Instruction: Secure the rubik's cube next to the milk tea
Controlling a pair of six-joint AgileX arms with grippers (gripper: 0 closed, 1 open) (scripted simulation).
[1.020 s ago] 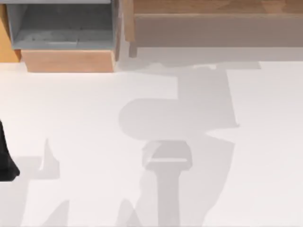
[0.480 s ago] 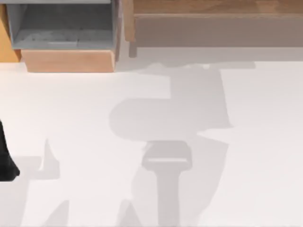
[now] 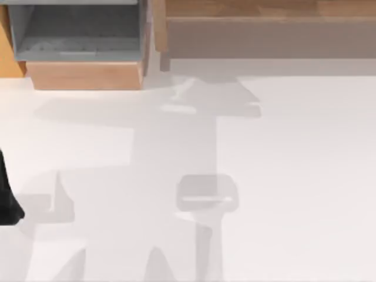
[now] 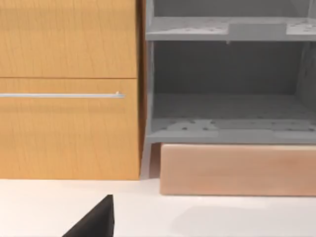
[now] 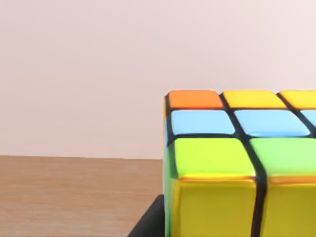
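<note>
The rubik's cube (image 5: 232, 163) sits very close in the right wrist view, with orange, yellow, blue and green tiles divided by black lines. A black finger (image 5: 148, 224) of my right gripper lies against its lower side, and the gripper is shut on the cube. Behind the cube are a wooden surface (image 5: 74, 192) and a pale wall. The milk tea is out of view. My left arm (image 3: 7, 200) stays parked at the left edge of the top view, and a dark tip of the left gripper (image 4: 96, 222) shows in the left wrist view.
A grey open shelf unit (image 3: 76, 35) on a wooden base (image 3: 85, 75) stands at the back left, with a wooden table (image 3: 264, 17) along the back. In the left wrist view, a drawer front with a metal handle (image 4: 61, 95) adjoins the shelf. Arm shadows cross the white floor (image 3: 305, 176).
The large arm shadow on the floor has changed shape and now stretches further left. The left arm has not moved.
</note>
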